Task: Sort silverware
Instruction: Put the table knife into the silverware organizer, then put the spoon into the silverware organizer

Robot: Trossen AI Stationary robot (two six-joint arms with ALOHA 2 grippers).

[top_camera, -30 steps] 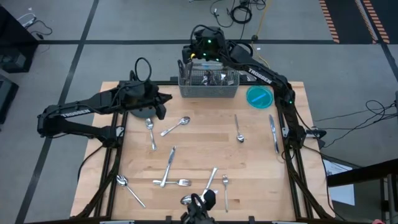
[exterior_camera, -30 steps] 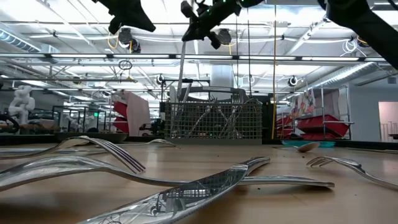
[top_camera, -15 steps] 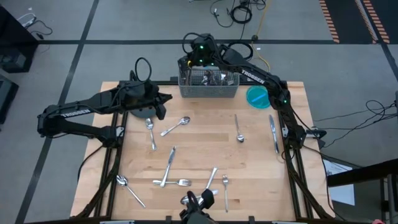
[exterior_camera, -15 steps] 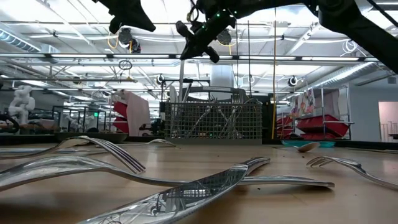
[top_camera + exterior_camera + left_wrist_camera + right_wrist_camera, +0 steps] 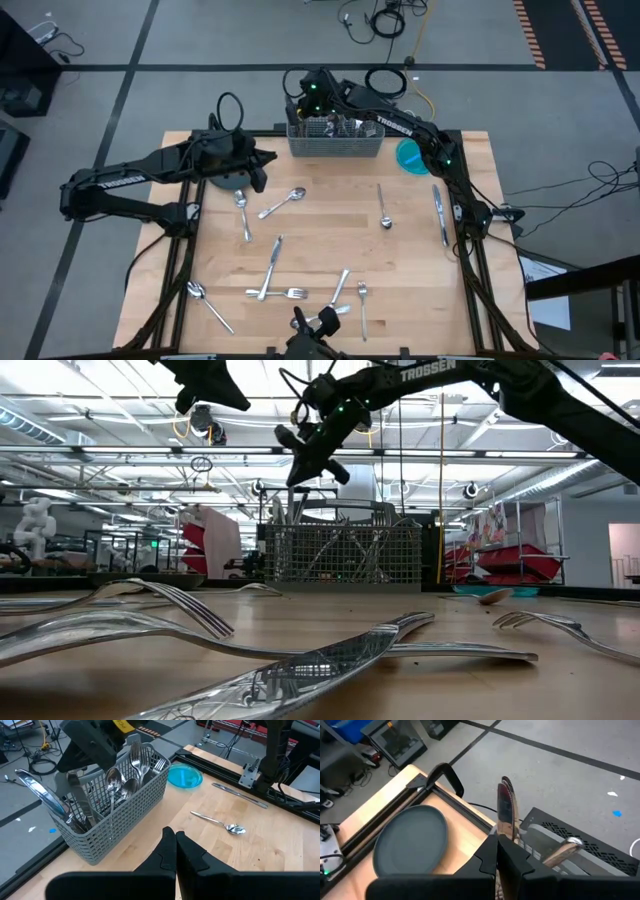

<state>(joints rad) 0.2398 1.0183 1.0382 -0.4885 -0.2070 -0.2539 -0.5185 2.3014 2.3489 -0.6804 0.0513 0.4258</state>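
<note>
While white "TROSSEN" lettering marks both dark arms, shiny silver-coloured metal silverware (image 5: pixel 268 272) lies scattered across the pale wooden table (image 5: pixel 320 250), more upright in the grey wire-mesh caddy (image 5: pixel 336 138) at its far edge. Low view: an industrial hall. Left gripper (image 5: pixel 175 851) clenched, empty. Right gripper (image 5: pixel 497 854) grasps a slim shiny knife (image 5: pixel 505 810) over the caddy.

A grey wire-mesh caddy (image 5: pixel 335 137) stands at the table's (image 5: pixel 320 255) far edge, between a dark plate (image 5: pixel 228 178) and a blue dish (image 5: pixel 416 155).
</note>
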